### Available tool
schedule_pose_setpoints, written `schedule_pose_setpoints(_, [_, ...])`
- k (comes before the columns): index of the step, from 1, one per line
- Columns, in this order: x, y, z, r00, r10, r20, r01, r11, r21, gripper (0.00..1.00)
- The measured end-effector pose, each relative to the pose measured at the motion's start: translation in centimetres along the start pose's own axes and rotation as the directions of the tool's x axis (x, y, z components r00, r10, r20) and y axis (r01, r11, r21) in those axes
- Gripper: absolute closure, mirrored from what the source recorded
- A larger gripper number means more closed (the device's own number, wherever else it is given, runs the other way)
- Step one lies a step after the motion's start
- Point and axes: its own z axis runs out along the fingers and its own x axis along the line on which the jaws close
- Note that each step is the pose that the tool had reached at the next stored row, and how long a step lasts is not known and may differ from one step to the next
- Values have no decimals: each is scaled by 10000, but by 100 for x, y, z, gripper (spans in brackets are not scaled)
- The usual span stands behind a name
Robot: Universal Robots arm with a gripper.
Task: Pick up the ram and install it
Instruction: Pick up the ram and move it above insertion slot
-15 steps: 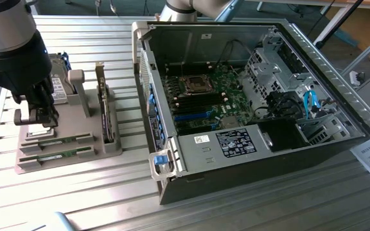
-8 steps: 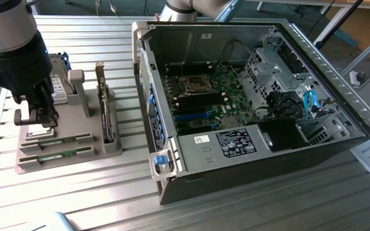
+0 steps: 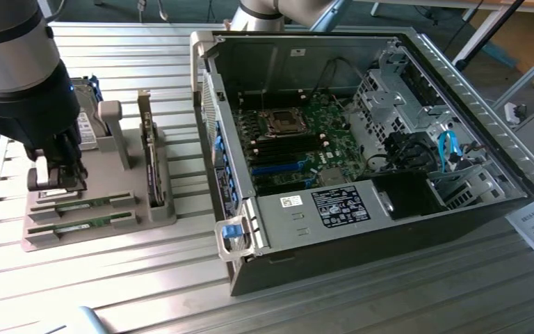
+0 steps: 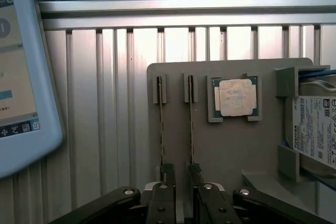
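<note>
Your gripper [image 4: 181,171] has fingers spread, gripping nothing, over one end of the ram [image 4: 190,124], on edge in the grey holder [image 4: 231,150]. Twin stick [image 4: 160,124] just beside it; processor [image 4: 237,97] and hard drive [image 4: 315,129] near.

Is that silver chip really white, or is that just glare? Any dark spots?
Wrist view: glare whitens the silver chip and brightens the table slats. Exterior view: the computer case is shaded inside, darkest in its lower part toward the exterior view's right.

exterior looks down; wrist close (both see holder [image 3: 160,216] [image 4: 231,145])
</note>
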Motion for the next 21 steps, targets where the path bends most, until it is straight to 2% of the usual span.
schedule_pose_setpoints(10, [1,0,34,10000,0,-1,0,10000,-1,76])
schedule_pose_setpoints(21, [4,0,178,10000,0,-1,0,10000,-1,76])
